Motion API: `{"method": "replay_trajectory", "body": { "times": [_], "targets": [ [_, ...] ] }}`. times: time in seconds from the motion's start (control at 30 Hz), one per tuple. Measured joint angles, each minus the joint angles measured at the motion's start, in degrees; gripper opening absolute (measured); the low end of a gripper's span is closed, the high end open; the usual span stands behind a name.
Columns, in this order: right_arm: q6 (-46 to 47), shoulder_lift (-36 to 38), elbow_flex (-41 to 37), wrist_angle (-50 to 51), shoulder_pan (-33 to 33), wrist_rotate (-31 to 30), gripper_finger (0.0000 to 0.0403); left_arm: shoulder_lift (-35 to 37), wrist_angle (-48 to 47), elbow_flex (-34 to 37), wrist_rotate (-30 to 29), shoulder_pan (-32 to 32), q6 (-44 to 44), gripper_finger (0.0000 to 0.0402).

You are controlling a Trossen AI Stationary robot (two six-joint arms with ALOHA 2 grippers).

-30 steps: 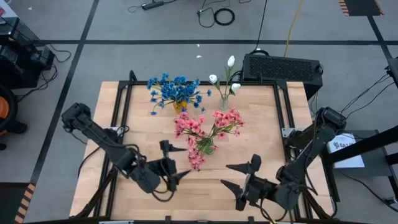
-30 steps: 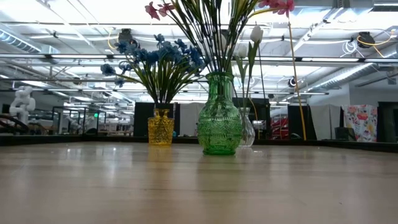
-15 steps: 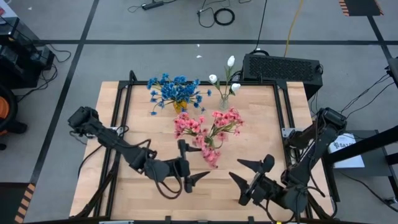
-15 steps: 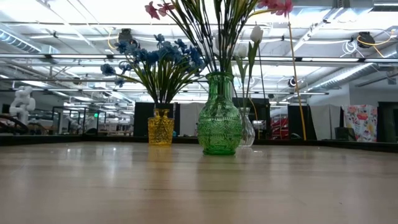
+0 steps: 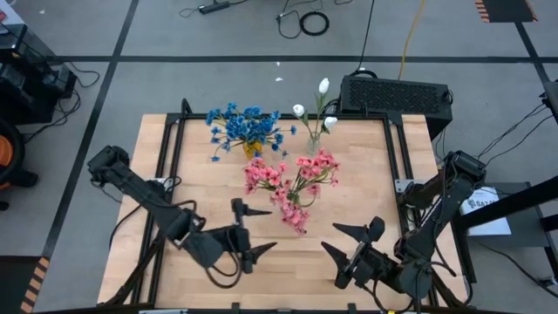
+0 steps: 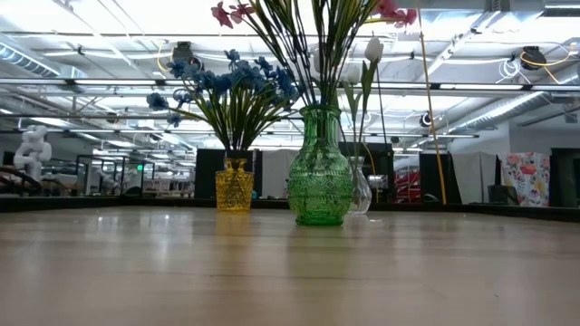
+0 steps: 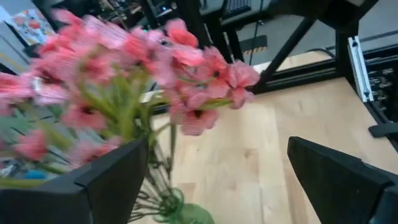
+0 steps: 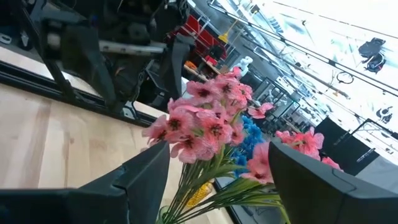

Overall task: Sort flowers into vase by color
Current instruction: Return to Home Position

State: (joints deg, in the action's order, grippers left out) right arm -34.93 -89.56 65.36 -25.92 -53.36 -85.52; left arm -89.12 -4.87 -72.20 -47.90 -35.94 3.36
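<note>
Pink flowers [image 5: 295, 183]: sitting in the green vase [image 6: 319, 172], mid-bench [image 5: 366, 170].
Left gripper [image 5: 273, 228]: released, empty, at their 7 o'clock.
Right gripper [image 5: 329, 236]: released, empty, 5 o'clock.

Table [image 6: 272, 272]: pale wood, smooth, low sheen. Green vase [image 6: 319, 186]: embossed glass, glossy, translucent. Yellow vase [image 6: 234, 187]: faceted amber glass, glossy. Pink flowers [image 7: 186, 68]: cloth-like petals, matt. I note my left gripper's fingers [image 7: 102, 183] are matt black, smooth.
</note>
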Motion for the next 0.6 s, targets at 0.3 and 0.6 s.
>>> {"method": "replay_trajectory", "body": {
  "times": [0.3,0.6],
  "targets": [
    [0.34,0.0,0.0,0.01,-0.05,-0.03,0.0265,5.42,-13.29,-0.07,0.04,-5.6,-8.64,0.0389],
    [4.42,0.02,0.0,-5.58,-3.12,-0.42,0.0264,7.67,-18.71,-0.07,-0.64,-9.15,-20.74,0.0389]
  ]
}}
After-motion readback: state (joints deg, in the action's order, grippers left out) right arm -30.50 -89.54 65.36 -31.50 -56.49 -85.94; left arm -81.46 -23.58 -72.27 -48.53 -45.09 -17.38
